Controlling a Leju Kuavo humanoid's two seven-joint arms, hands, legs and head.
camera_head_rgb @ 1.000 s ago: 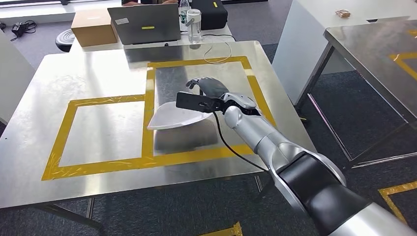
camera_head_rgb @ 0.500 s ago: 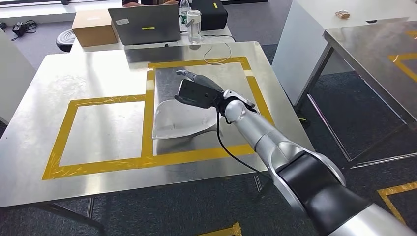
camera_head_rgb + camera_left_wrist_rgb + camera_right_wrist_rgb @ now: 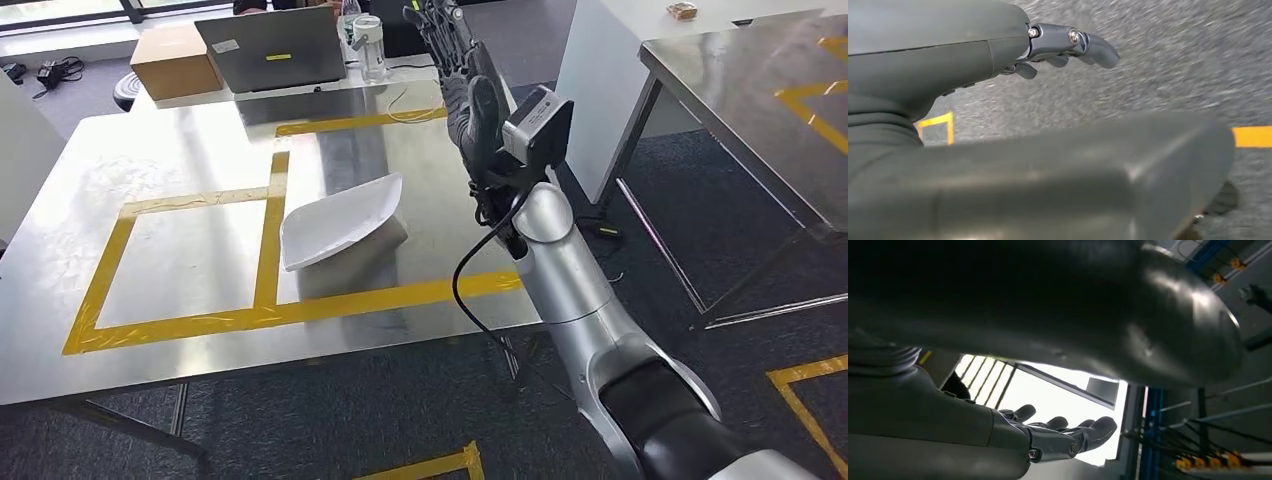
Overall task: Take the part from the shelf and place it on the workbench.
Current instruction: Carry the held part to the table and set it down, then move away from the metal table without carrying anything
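- On the table [image 3: 180, 150], a steel one marked with yellow tape [image 3: 270, 240], the white part [image 3: 335, 220] lies by itself, just to the right of the tape strip that splits the two taped squares.
- Nothing touches the part; it sits tilted, one long edge raised off the steel.
- To the right of the part and well above it, the right hand [image 3: 465, 80] is lifted on its silver arm, fingers [image 3: 440, 30] spread wide and pointing up, holding nothing.
- The right wrist view shows the same right hand [image 3: 1058, 432] with its fingers apart against a bright window.
- Beyond the part, at the far edge of the table, stand a laptop [image 3: 270, 48], a cardboard box [image 3: 172, 58] and a bottle [image 3: 372, 45].
- Away from the part, the left hand [image 3: 1068, 47] hangs over grey carpet with fingers loosely bent and apart, holding nothing.
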